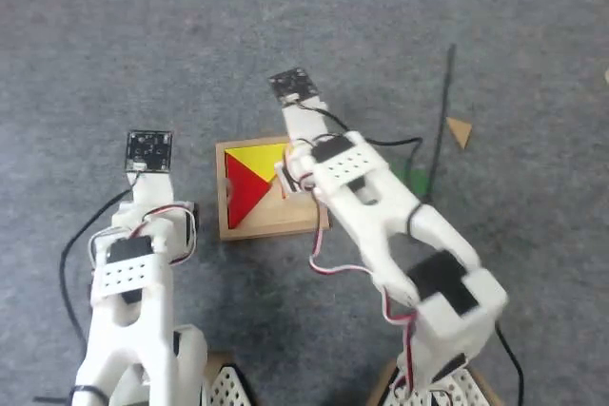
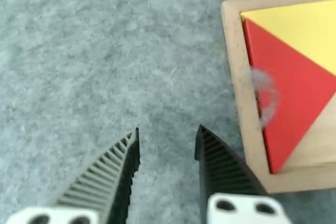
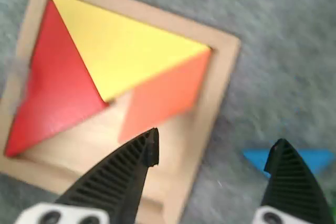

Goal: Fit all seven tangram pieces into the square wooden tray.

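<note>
I count one square wooden tray (image 1: 266, 231) at the centre of the high view, with three pieces in it: a yellow triangle (image 1: 257, 157) along its top edge, a red triangle (image 1: 243, 187) along its left edge, and an orange piece (image 3: 168, 95) touching the yellow one. Three more pieces lie loose on the grey table (image 1: 114, 64). They are a blue piece (image 3: 252, 157) just outside the tray, a green piece (image 1: 416, 181) partly hidden by my right arm, and a tan triangle (image 1: 461, 131) at upper right beside a black cable (image 1: 442, 111).

My right gripper (image 3: 218, 140) is spread wide and holds nothing; it hangs over the tray's right rim. My left gripper (image 2: 168, 132) is partly open and empty, over bare table left of the tray.
</note>
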Action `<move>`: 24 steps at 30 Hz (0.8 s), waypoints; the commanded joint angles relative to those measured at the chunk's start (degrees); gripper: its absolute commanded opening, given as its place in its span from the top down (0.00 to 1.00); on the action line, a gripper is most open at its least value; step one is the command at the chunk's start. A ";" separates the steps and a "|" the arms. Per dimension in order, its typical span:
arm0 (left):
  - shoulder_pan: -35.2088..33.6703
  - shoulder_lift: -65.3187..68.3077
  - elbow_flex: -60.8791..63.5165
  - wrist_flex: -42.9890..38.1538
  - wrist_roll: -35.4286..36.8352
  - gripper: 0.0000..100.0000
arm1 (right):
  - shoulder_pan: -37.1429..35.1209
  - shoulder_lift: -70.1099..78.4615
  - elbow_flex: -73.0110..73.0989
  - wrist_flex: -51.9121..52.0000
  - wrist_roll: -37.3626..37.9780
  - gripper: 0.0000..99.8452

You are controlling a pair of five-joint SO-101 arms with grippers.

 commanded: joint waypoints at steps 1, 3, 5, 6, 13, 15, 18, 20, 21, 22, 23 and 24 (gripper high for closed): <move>-0.35 -1.14 -0.13 -2.11 0.62 0.83 | -0.31 4.26 -7.03 0.92 -1.76 0.67; -0.35 -1.14 -0.04 -2.20 0.62 0.83 | -0.40 5.49 -8.18 1.71 -2.20 0.67; -0.26 -1.14 0.04 -2.20 0.53 0.83 | -0.48 5.23 -8.53 1.54 -2.20 0.67; -0.26 -1.14 0.04 -2.20 0.00 0.83 | -0.48 4.88 -8.53 1.36 -2.29 0.67; -0.26 -1.14 0.13 -2.20 -0.88 0.83 | -1.80 3.91 -8.62 2.59 -5.01 0.67; -0.18 -1.14 0.13 -2.20 -0.88 0.83 | -2.77 3.65 -8.70 2.68 -5.01 0.67; -0.18 -1.14 0.13 -2.20 -0.88 0.83 | -3.74 3.38 -8.62 2.86 -5.01 0.67; -0.18 -1.14 0.13 -2.20 -0.88 0.83 | -3.74 3.65 -8.79 2.51 -5.01 0.67; -0.18 -1.14 0.13 -2.20 -0.88 0.83 | -3.74 3.91 -8.79 2.07 -5.01 0.67; -0.18 -1.14 0.13 -2.20 -0.88 0.83 | -3.74 4.09 -8.62 1.80 -5.01 0.67; -0.18 -1.14 0.13 -2.20 -0.88 0.83 | -3.74 4.26 -8.62 1.80 -5.01 0.67; -0.18 -1.14 0.13 -2.20 -0.88 0.83 | -3.56 4.79 -8.79 1.80 -5.01 0.67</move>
